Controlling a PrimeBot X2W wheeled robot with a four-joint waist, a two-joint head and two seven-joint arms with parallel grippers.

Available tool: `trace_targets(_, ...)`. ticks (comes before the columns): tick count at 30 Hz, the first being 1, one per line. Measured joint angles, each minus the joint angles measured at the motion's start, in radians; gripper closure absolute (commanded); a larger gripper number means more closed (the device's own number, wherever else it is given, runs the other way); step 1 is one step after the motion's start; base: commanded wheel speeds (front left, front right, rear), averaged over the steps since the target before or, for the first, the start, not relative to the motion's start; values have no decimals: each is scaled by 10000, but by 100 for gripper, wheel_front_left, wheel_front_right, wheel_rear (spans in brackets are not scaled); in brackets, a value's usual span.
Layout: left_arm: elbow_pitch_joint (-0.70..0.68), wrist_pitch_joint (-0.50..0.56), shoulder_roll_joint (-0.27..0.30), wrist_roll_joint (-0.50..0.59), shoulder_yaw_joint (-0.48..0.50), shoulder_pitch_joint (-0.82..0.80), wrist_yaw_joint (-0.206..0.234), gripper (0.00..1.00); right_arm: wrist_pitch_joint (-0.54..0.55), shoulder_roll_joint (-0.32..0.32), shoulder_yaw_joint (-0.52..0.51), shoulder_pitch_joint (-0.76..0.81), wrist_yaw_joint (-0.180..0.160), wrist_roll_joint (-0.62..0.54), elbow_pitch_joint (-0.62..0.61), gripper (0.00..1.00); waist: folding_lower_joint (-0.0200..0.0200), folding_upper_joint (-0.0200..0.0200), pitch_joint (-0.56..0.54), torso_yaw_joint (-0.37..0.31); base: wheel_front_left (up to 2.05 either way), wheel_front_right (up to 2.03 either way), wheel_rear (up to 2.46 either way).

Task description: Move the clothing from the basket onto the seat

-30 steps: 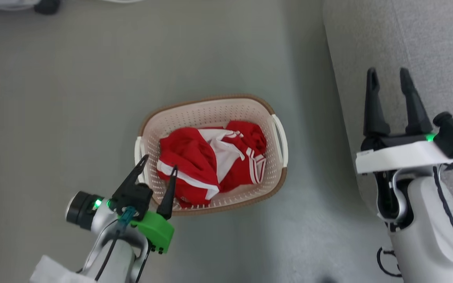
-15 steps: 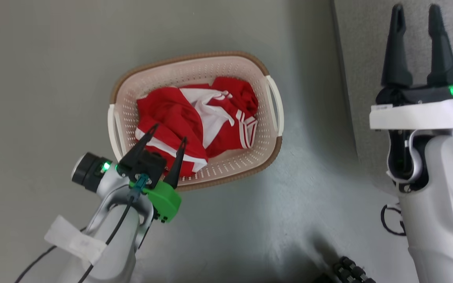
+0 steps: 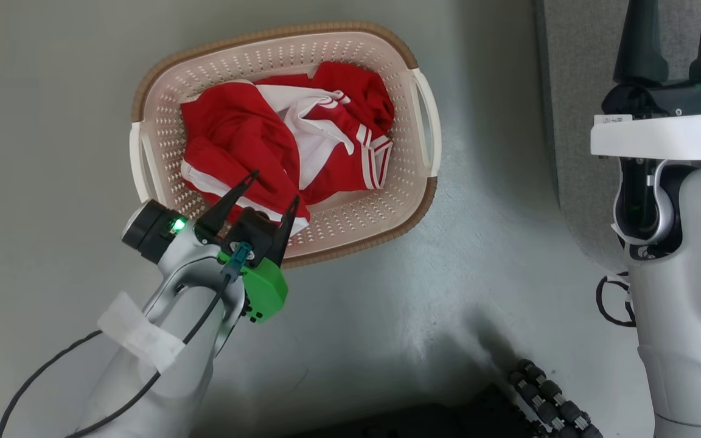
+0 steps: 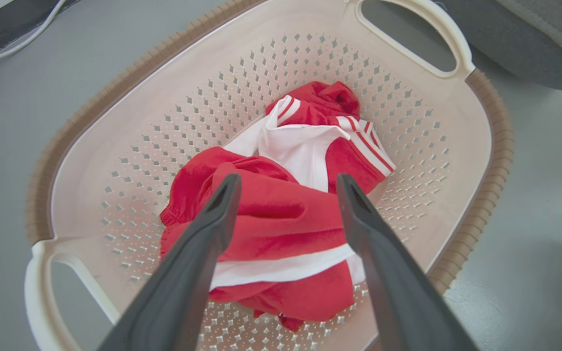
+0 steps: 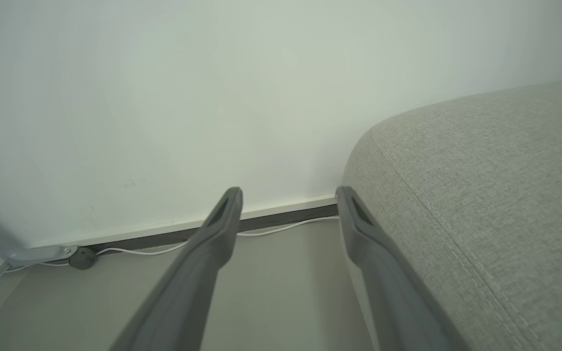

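We are observing the clothing (image 3: 235,128), a crumpled red heap with white panels and white stripe trim. It is lying inside the basket (image 3: 350,52) and covering most of its bottom. The basket is standing on the grey floor (image 3: 52,91). The seat (image 3: 575,73) is rising to its right, with a strip of floor between them.

We are holding the left gripper (image 3: 275,185) over the near left part of the heap. Its two fingers are standing spread wide, with red fabric showing between them. Nothing is being pinched, and we cannot tell whether the tips are touching the cloth.

We are holding the right gripper (image 3: 678,24) at the seat's left edge, its fingers likewise standing spread and empty. They are pointing toward a pale wall (image 5: 212,97), and a white cable (image 5: 281,228) is running along its foot.
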Motion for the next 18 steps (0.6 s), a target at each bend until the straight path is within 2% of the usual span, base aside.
trace_targets(18, 1423, 180, -21, 44, -196, -1000, -71, 0, 0, 10, 63, -257, 153, -12, 134, 0, -1, 0, 573, -246, 0, 0, 0)
